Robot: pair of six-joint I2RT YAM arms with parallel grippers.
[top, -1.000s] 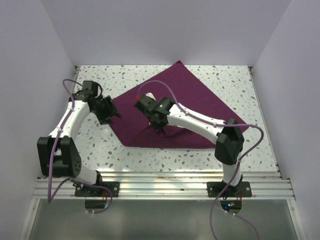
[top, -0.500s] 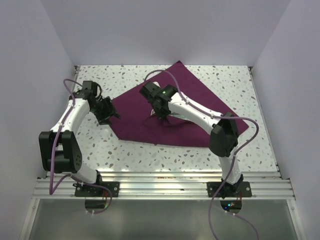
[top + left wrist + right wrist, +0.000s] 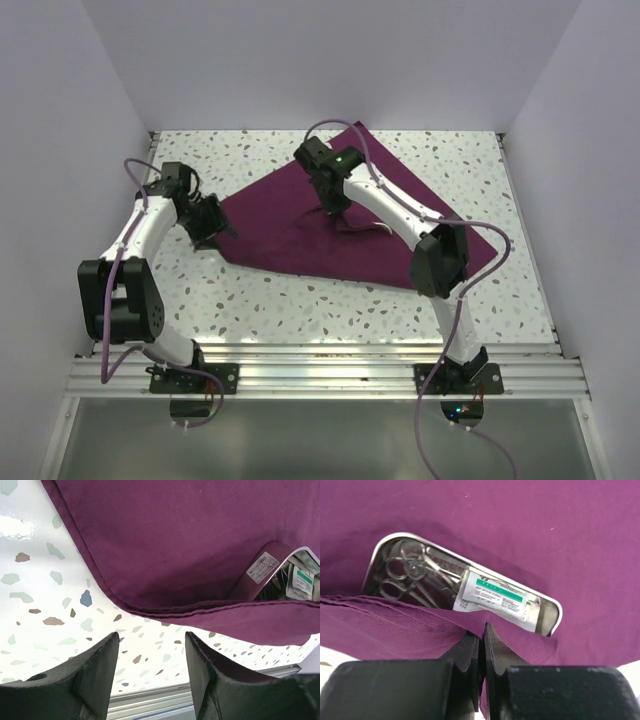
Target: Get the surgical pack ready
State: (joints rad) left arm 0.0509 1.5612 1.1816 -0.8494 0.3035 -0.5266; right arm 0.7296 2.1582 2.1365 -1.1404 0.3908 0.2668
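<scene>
So the right claw [image 3: 481, 647] is clamping tight on the hemmed edge of the surgical pack [image 3: 520, 520], that big maroon cloth, and the pinched fold is bunching up right at its tips. Just beyond the tips a steel tray [image 3: 546, 614] is peeking out from under that fold, sitting on more of the same cloth. Ring-handled instruments [image 3: 405, 575] and a white packet [image 3: 495, 597] with a green stripe are lying in it. The left claw [image 3: 150, 665] is hanging with its jaws spread wide and nothing between them. The cloth's doubled corner edge is lying just ahead of it, not touching, over the speckled table [image 3: 50, 605].
</scene>
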